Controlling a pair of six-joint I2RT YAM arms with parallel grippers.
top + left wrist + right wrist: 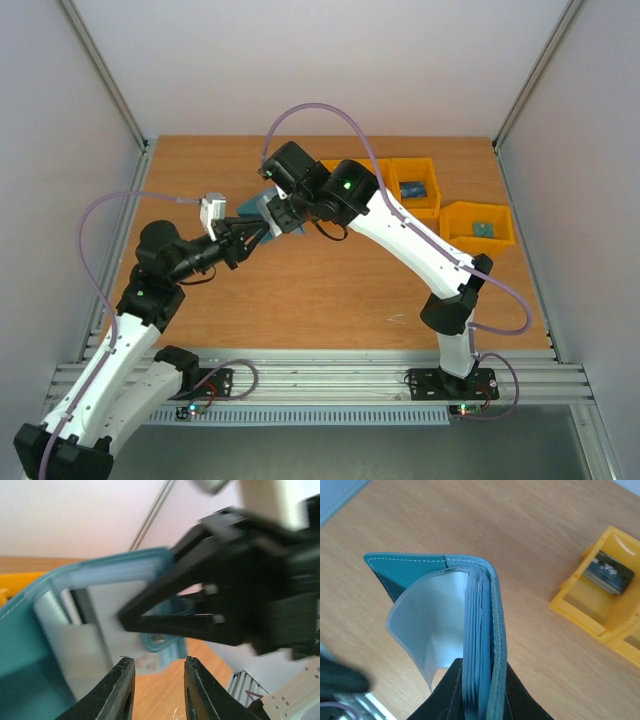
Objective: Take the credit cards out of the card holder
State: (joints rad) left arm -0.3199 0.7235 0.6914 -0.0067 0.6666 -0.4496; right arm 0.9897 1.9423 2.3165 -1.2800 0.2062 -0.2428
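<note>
Here right jaws clamp the card holder (496,620), its long axis pointing straight out; left jaws apart.

A bare orange-brown wooden table (330,290) fills the floor of the booth, with a few faint pale scuffs (396,318) near its front edge. Toward the far right corner two open yellow bins sit directly on the wood, one (432,168) further back and one (455,216) nearer the right edge, standing just beside each other. A sliver of yellow (330,164) to their left may be a third bin, mostly hidden.
</note>
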